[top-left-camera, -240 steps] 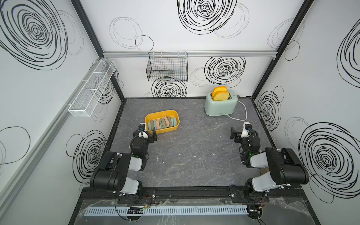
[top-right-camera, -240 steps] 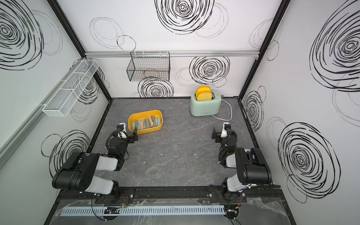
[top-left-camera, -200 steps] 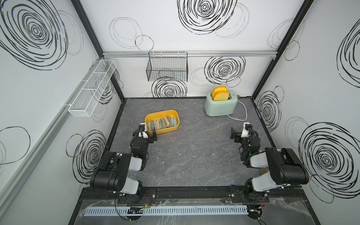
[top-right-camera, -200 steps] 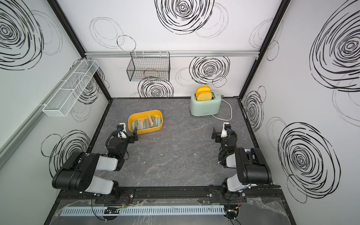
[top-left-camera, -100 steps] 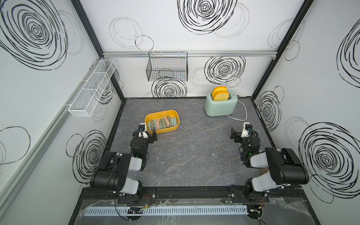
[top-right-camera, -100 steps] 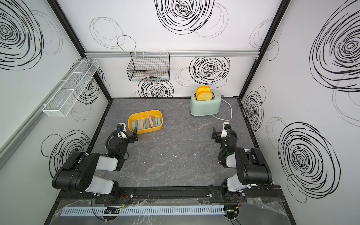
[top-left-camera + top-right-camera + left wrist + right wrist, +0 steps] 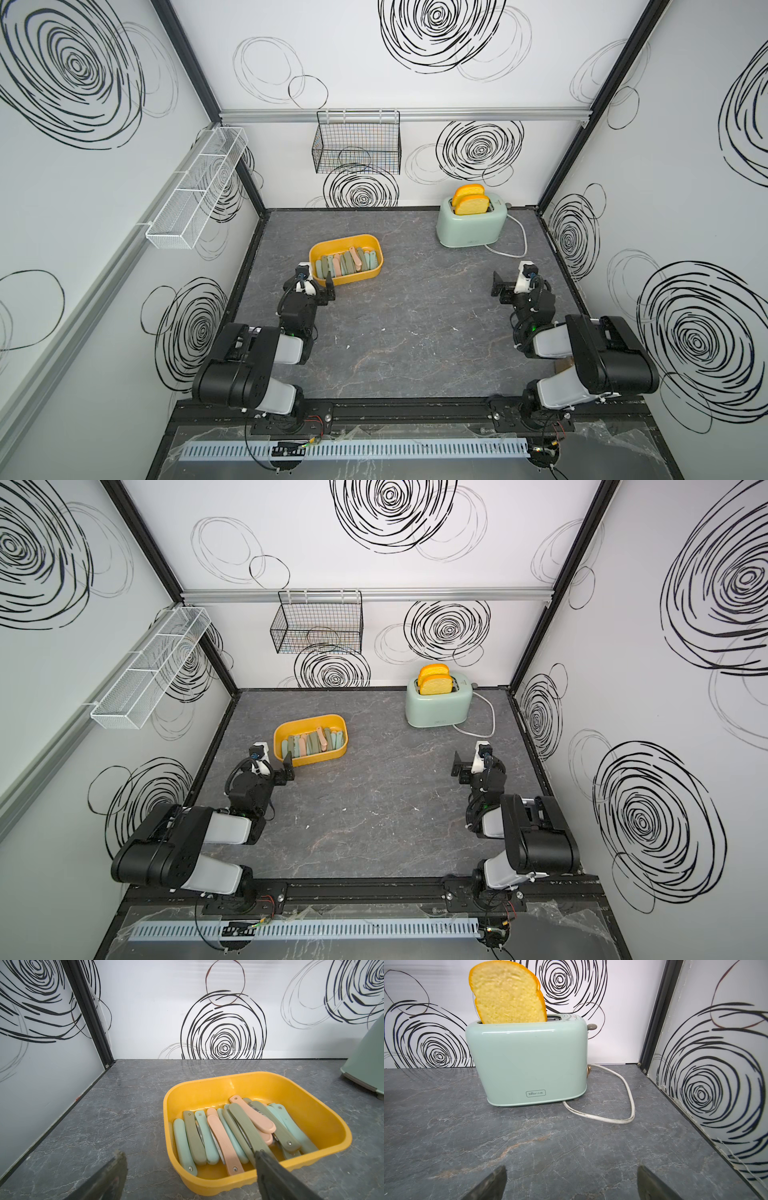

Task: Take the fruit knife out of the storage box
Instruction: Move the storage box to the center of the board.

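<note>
The left gripper [image 7: 187, 1169] stands wide open and empty, one finger [image 7: 270, 1169] at the near rim of the storage box [image 7: 324, 1118], the other over bare tabletop [image 7: 104, 1115]. Folded fruit knives [image 7: 226, 1136] lie side by side inside the box. The right gripper [image 7: 571, 1180] also gapes empty over clear counter, well short of the toaster [image 7: 529, 1059] and its cord [image 7: 629, 1105].
</note>
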`<state>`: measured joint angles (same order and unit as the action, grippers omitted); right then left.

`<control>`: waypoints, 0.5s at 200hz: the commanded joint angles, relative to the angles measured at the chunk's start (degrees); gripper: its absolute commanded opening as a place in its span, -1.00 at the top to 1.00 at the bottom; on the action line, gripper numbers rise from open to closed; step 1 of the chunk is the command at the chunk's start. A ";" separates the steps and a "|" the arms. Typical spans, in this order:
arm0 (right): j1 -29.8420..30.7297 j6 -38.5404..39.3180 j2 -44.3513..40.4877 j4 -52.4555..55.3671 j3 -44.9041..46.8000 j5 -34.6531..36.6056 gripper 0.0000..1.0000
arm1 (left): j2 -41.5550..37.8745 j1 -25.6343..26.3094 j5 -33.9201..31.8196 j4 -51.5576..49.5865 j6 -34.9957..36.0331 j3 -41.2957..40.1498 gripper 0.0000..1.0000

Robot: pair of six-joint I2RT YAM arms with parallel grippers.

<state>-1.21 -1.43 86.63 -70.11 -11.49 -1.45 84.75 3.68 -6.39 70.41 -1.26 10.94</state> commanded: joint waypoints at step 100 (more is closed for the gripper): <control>0.25 0.99 0.03 -1.00 -0.75 0.31 -0.99 | -0.81 -0.08 -0.03 2.90 0.69 1.09 -0.96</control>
<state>-1.21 -1.43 86.63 -70.11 -11.49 -1.41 84.75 3.70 -6.44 70.41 -1.26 10.94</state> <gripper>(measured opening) 0.992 0.982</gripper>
